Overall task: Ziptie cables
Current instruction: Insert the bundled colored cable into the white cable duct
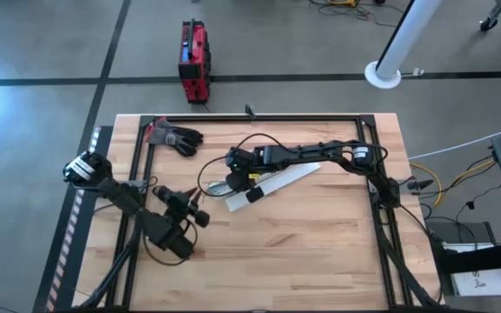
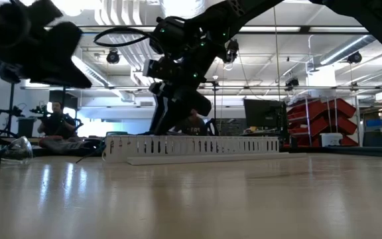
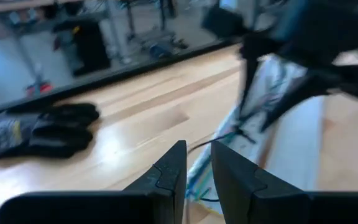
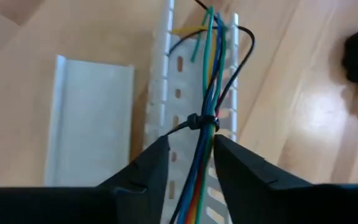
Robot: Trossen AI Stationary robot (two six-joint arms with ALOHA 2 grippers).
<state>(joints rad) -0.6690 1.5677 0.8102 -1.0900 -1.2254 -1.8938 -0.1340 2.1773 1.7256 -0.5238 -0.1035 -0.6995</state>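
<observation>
Right gripper (image 4: 191, 155) fingers straddle the cables (image 4: 209, 106); left gripper (image 3: 194, 168) nearly closed.

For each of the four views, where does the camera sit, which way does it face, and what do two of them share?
High: overhead, looking down; both arms, slotted channel, glove.
Low: table height, level; channel, an arm above it.
Left wrist: faces glove; left gripper fingers nearly together.
Right wrist: looks down on cables between right gripper fingers, over channel.
Shared: the channel.
</observation>
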